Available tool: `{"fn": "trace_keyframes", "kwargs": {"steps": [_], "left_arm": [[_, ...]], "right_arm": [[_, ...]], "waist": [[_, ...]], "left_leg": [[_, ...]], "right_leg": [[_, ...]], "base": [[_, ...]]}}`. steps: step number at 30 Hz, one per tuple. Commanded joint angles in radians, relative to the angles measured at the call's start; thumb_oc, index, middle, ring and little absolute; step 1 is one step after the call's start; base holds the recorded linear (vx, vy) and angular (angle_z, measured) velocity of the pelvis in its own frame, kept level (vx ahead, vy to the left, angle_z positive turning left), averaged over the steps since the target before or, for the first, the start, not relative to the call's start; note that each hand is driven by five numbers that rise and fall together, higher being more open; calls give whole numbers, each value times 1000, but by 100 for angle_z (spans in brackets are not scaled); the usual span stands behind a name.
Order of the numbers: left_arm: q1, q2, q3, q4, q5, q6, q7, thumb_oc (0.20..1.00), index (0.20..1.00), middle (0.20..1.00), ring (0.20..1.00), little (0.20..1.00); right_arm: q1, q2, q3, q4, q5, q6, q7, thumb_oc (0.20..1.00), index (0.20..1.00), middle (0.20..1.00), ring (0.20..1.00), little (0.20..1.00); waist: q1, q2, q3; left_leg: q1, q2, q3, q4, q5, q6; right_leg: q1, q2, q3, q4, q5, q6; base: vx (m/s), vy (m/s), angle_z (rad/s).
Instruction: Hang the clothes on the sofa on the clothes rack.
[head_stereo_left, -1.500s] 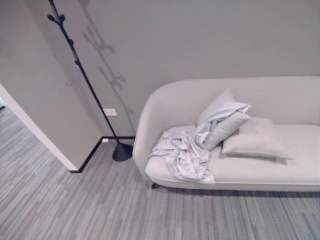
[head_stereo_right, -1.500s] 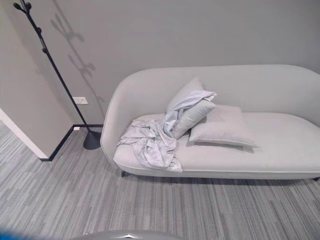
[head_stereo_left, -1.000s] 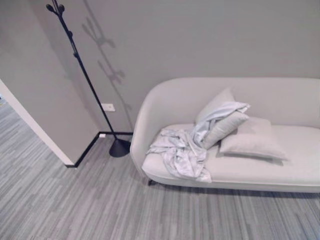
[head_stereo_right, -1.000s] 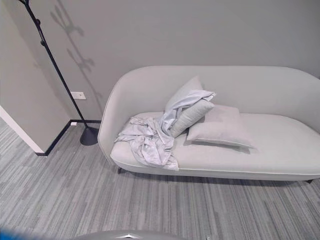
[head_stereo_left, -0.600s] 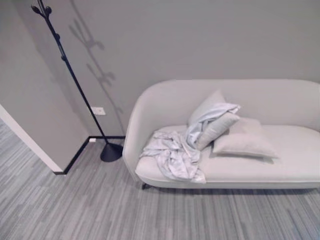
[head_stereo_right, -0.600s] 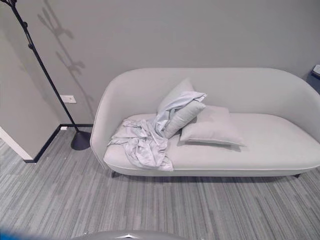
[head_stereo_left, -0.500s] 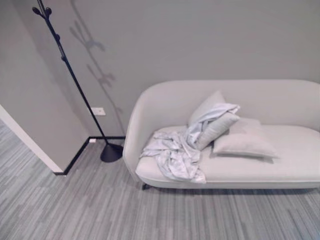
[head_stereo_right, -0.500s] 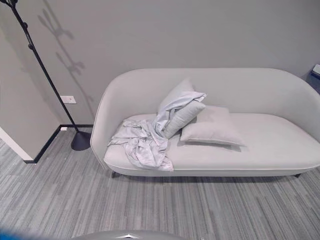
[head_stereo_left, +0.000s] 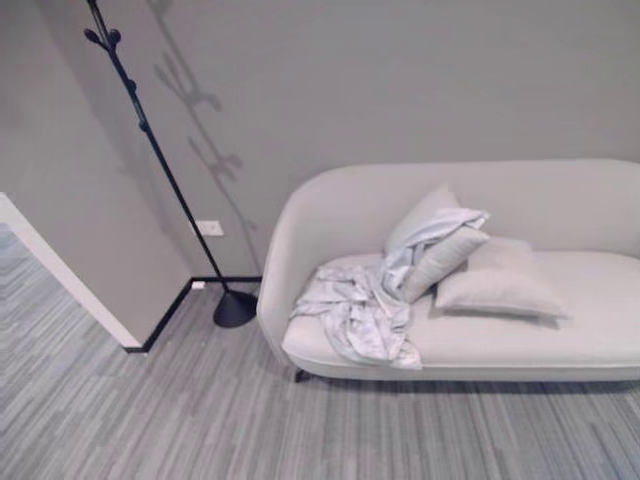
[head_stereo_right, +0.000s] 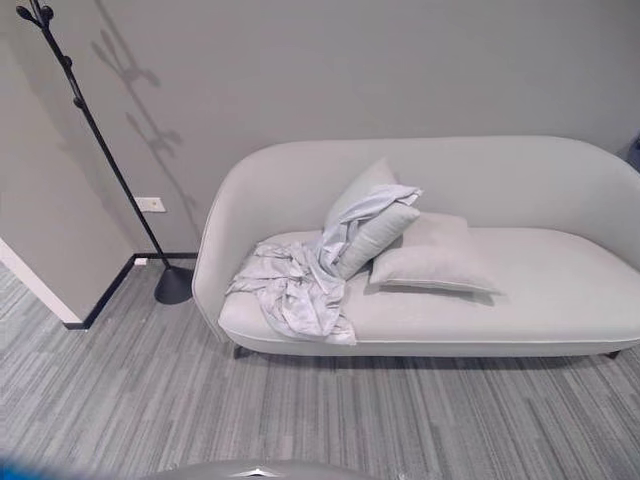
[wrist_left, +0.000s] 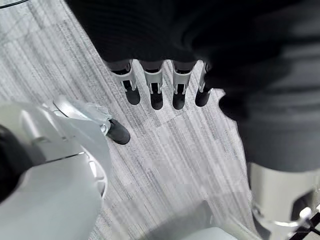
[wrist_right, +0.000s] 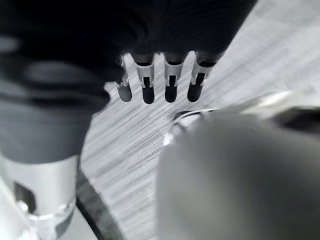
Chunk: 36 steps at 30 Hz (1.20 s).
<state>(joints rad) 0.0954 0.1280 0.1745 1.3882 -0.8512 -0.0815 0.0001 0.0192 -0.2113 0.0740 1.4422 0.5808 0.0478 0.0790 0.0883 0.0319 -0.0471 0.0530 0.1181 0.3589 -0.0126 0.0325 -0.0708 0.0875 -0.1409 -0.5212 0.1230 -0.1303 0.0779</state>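
Note:
A crumpled pale grey garment (head_stereo_left: 358, 312) lies on the left end of the light sofa (head_stereo_left: 560, 345), and one part of it trails up over a leaning pillow (head_stereo_left: 440, 258). The black clothes rack (head_stereo_left: 160, 170), a thin pole with pegs at its top, stands on a round base (head_stereo_left: 235, 308) by the wall, left of the sofa. Nothing hangs on it. In its wrist view my left hand (wrist_left: 151, 82) hangs over the carpet with fingers straight, holding nothing. My right hand (wrist_right: 148, 80) hangs the same way.
A second pillow (head_stereo_left: 497, 290) lies flat on the seat right of the garment. A wall corner with a white edge (head_stereo_left: 60, 270) juts out at the left. A wall socket (head_stereo_left: 210, 228) sits behind the rack. Grey striped carpet (head_stereo_left: 200, 420) stretches in front of the sofa.
The whole picture has shifted as the camera swung, so sofa and rack sit a little further right in view. The garment and the rack have not moved.

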Motion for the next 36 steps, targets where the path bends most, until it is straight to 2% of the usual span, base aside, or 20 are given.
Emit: {"fn": "trace_keyframes", "kwargs": {"steps": [1,2,3,4,5,7,8,9,11,13,14,19,23,26,28,29,32,34,35,36], "left_arm": [[-78,30,-23,-47,25,-55,33,1000,1000,1000,1000,1000],[-78,30,-22,-48,25,-55,33,1000,1000,1000,1000,1000],[-79,33,-32,-63,28,-58,36,1000,1000,1000,1000,1000],[-81,38,-48,-76,33,-55,33,1000,1000,1000,1000,1000],[-88,37,-60,-85,35,-54,32,1000,1000,1000,1000,1000],[-82,35,-65,-90,38,-54,30,1000,1000,1000,1000,1000],[-76,32,-80,-104,46,-54,27,1000,1000,1000,1000,1000],[-75,32,-80,-105,46,-53,27,1000,1000,1000,1000,1000],[-70,29,-90,-108,53,-46,21,1000,1000,1000,1000,1000],[-80,33,-86,-96,49,-36,24,1000,1000,1000,1000,1000],[-98,29,-91,-97,51,-36,29,1000,1000,1000,1000,1000],[-118,20,-141,-113,116,-45,14,1000,1000,1000,1000,1000],[-118,-1,-204,-170,140,-46,8,1000,1000,1000,1000,1000],[-124,3,-229,-185,158,-48,8,1000,1000,1000,1000,1000],[-134,0,-239,-202,150,-47,8,1000,1000,1000,1000,1000],[-140,-1,-244,-221,139,-50,13,1000,1000,1000,1000,1000],[-150,3,-251,-252,122,-46,16,1000,1000,1000,1000,1000],[-147,5,-247,-280,110,-54,24,1000,1000,1000,1000,1000],[-132,7,-237,-328,85,-59,25,1000,1000,1000,1000,1000],[-130,7,-238,-330,85,-58,26,1000,1000,1000,1000,1000]], "right_arm": [[-124,18,71,-125,-216,-54,-68,1000,1000,1000,1000,1000],[-123,18,71,-127,-217,-53,-69,1000,1000,1000,1000,1000],[-134,9,87,-155,-238,-55,-80,1000,1000,1000,1000,1000],[-147,2,93,-179,-228,-59,-82,1000,1000,1000,1000,1000],[-157,6,97,-215,-209,-63,-83,1000,1000,1000,1000,1000],[-154,7,102,-235,-199,-65,-81,1000,1000,1000,1000,1000],[-149,6,109,-285,-178,-68,-79,1000,1000,1000,1000,1000],[-147,6,109,-287,-178,-68,-80,1000,1000,1000,1000,1000],[-146,2,118,-325,-168,-68,-80,1000,1000,1000,1000,1000],[-152,3,132,-350,-170,-67,-86,1000,1000,1000,1000,1000],[-148,3,152,-391,-184,-65,-93,1000,1000,1000,1000,1000],[-127,-5,166,-389,-195,-58,-83,1000,1000,1000,1000,1000],[-122,-11,183,-386,-211,-58,-71,1000,1000,1000,1000,1000],[-133,-20,212,-406,-232,-65,-68,1000,1000,1000,1000,1000],[-149,-27,234,-433,-252,-70,-73,1000,1000,1000,1000,1000],[-158,-34,239,-448,-258,-73,-82,1000,1000,1000,1000,1000],[-191,-53,257,-482,-275,-76,-97,1000,1000,1000,1000,1000],[-202,-66,274,-523,-295,-79,-103,1000,1000,1000,1000,1000],[-206,-78,284,-576,-301,-82,-103,1000,1000,1000,1000,1000],[-205,-78,284,-577,-301,-81,-103,1000,1000,1000,1000,1000]], "waist": [[-15,-61,72],[-14,-63,73],[-24,-59,103],[-36,-51,129],[-44,-37,142],[-49,-40,137],[-57,-49,131],[-58,-46,130],[-62,-52,129],[-67,-67,134],[-79,-83,139],[-97,-98,119],[-117,-73,87],[-115,-65,74],[-106,-68,78],[-101,-70,87],[-80,-85,125],[-67,-100,152],[-65,-116,165],[-62,-116,165]], "left_leg": [[33,-76,-68,-12,-58,61],[34,-81,-65,-13,-59,64],[60,-102,-67,-16,-70,86],[77,-109,-73,-20,-72,103],[100,-114,-66,-33,-80,119],[122,-125,-64,-54,-90,121],[134,-134,-70,-73,-100,114],[134,-131,-71,-73,-100,114],[140,-130,-81,-75,-108,101],[155,-123,-90,-75,-122,73],[176,-118,-96,-75,-143,52],[225,-118,-114,-75,-195,40],[236,-70,-125,-48,-216,24],[201,-32,-126,47,-209,-5],[150,-2,-115,157,-175,-42],[92,18,-118,261,-150,-67],[-51,88,-115,562,-30,-133],[-96,141,-84,626,10,-135],[-112,222,1,593,4,-118],[-109,222,5,592,3,-118]], "right_leg": [[-40,-216,18,193,157,99],[-45,-224,23,204,154,103],[-95,-268,54,328,231,128],[-136,-286,79,427,287,143],[-202,-312,92,558,303,153],[-228,-333,83,596,305,159],[-242,-314,46,502,300,153],[-238,-310,43,497,302,153],[-233,-261,18,328,306,145],[-242,-216,9,69,343,148],[-249,-184,48,-62,357,154],[-219,-148,62,-102,342,139],[-216,-108,30,-61,294,113],[-194,-74,15,-80,265,86],[-165,-49,6,-104,238,61],[-148,-35,0,-117,222,42],[-79,11,-13,-162,170,-19],[-43,27,-18,-177,143,-36],[-20,30,-28,-183,128,-36],[-19,30,-26,-183,128,-36]], "base": [[5,398,16],[22,335,25],[-9,228,23],[39,352,21],[47,230,13],[147,111,7],[178,48,-4],[162,-19,-8],[136,-90,1],[252,-193,4],[240,-162,13],[279,-79,27],[289,-110,39],[227,-152,22],[173,-192,11],[124,-208,5],[77,-209,-16],[135,-140,-23],[140,-67,-10],[189,12,13]]}}
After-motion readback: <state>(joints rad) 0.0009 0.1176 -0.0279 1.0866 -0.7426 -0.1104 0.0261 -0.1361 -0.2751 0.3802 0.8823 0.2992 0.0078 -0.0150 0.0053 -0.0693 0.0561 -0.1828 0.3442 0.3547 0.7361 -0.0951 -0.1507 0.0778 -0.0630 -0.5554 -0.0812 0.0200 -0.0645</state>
